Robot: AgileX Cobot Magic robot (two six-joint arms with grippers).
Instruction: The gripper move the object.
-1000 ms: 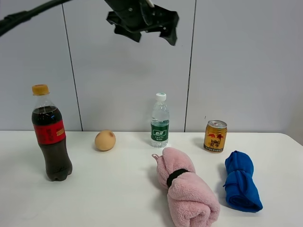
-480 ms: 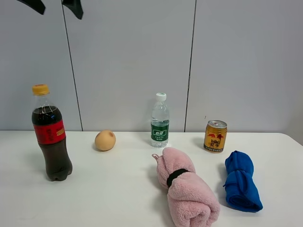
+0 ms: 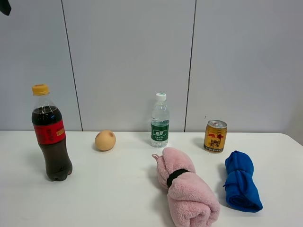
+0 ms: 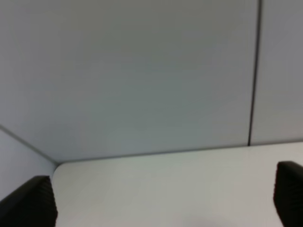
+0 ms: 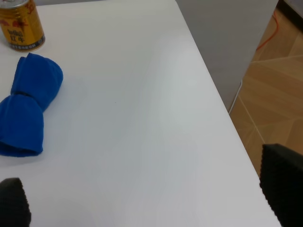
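Blue towel roll point(image 3: 242, 181) flat on white table point(image 3: 109, 189), just right of pink towel roll point(image 3: 186, 190), near gold can point(image 3: 215, 136). Left gripper point(image 4: 163, 203) spread wide, nothing between jaws. Right gripper point(image 5: 147, 201) likewise parted and empty.

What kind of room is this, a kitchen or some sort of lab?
Probably a lab test bench, not a kitchen: a bare white table against plain grey wall panels, with unrelated items spaced out on it, such as a cola bottle, an egg and a blue towel.
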